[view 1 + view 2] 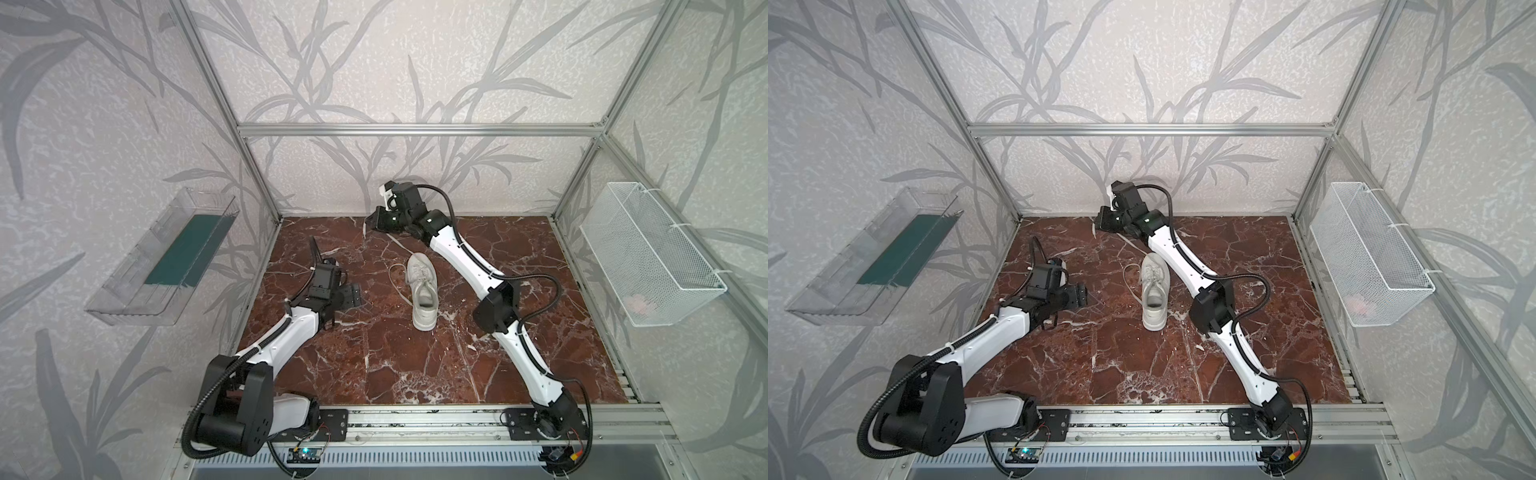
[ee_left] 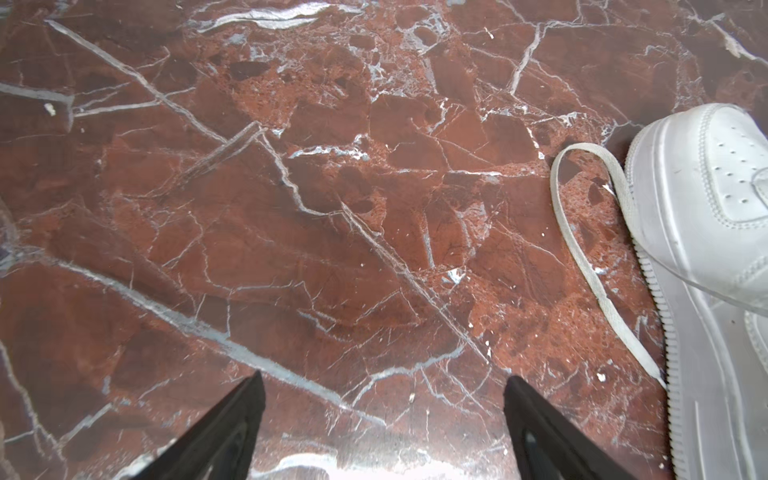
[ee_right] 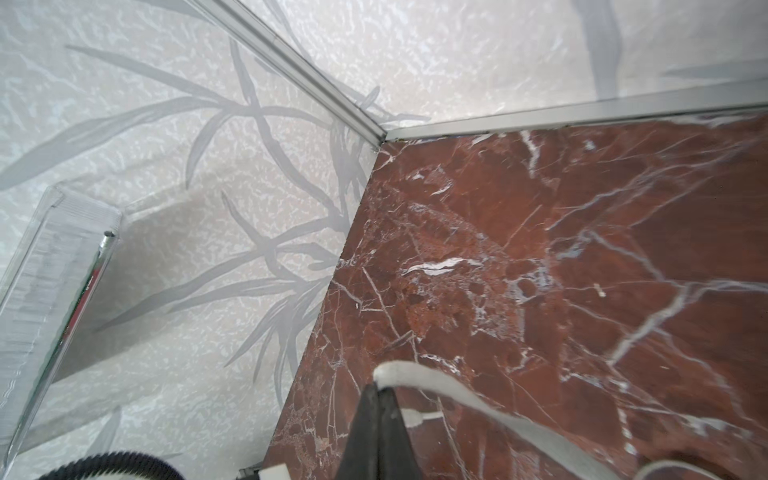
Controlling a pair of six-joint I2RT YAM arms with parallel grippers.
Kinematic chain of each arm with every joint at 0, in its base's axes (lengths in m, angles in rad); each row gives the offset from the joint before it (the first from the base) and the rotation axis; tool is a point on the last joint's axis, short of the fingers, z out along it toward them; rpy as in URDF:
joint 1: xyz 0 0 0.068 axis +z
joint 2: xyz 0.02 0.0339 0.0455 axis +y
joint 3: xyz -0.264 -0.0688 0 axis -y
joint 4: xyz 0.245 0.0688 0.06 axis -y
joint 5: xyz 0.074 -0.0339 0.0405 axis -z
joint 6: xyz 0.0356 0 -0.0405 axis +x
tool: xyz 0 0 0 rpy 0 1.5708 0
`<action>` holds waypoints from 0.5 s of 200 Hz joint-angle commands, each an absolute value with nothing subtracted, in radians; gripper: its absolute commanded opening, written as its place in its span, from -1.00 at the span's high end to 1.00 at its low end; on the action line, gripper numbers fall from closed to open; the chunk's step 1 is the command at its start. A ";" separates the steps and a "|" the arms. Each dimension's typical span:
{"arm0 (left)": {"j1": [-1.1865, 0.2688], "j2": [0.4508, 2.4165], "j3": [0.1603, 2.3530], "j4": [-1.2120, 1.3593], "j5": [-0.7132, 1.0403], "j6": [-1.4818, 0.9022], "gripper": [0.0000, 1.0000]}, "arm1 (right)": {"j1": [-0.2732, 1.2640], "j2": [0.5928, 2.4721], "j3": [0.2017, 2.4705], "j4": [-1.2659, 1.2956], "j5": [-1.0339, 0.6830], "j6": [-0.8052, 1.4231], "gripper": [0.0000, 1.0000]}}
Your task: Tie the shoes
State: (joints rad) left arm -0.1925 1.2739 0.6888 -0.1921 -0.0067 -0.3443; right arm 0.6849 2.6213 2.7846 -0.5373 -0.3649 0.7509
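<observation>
We log white sneaker (image 1: 424, 291) at frame centre on marble table (image 1: 374, 365), toe toward top. Right end effector (image 3: 380, 388) clamped on lace (image 3: 478, 401) (strand runs to upper middle). Left end effector (image 2: 383, 376) spread apart, empty, left of sneaker.

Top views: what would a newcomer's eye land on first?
The white sneaker sits alone in the middle of the red marble table, toe toward the back wall. Next, the right gripper near the back edge is shut on a lace drawn out from the shoe. The left gripper hangs open and empty over bare marble beside the shoe, near the other lace, which lies in a loose loop.
</observation>
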 commanded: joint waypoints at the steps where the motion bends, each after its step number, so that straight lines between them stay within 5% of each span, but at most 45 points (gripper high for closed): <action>1: -0.183 1.240 0.671 -0.225 -0.021 -0.366 -0.83 | 0.686 2.697 2.804 -0.440 -0.447 0.861 1.00; 31: -0.181 1.218 0.655 -0.232 -0.021 -0.370 -0.84 | 0.698 2.745 2.719 -0.222 -0.477 0.931 1.00; 93: -0.179 1.216 0.639 -0.208 -0.012 -0.391 -0.83 | 0.713 2.863 2.749 -0.197 -0.506 0.976 1.00; 100: -0.179 1.219 0.641 -0.209 -0.008 -0.390 -0.83 | 0.713 2.867 2.749 -0.205 -0.508 0.977 0.78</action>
State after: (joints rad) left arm -0.1844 1.2282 0.6495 -0.2092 -0.0055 -0.3637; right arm 0.7048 2.8426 2.7277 -0.2398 -0.4759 0.9543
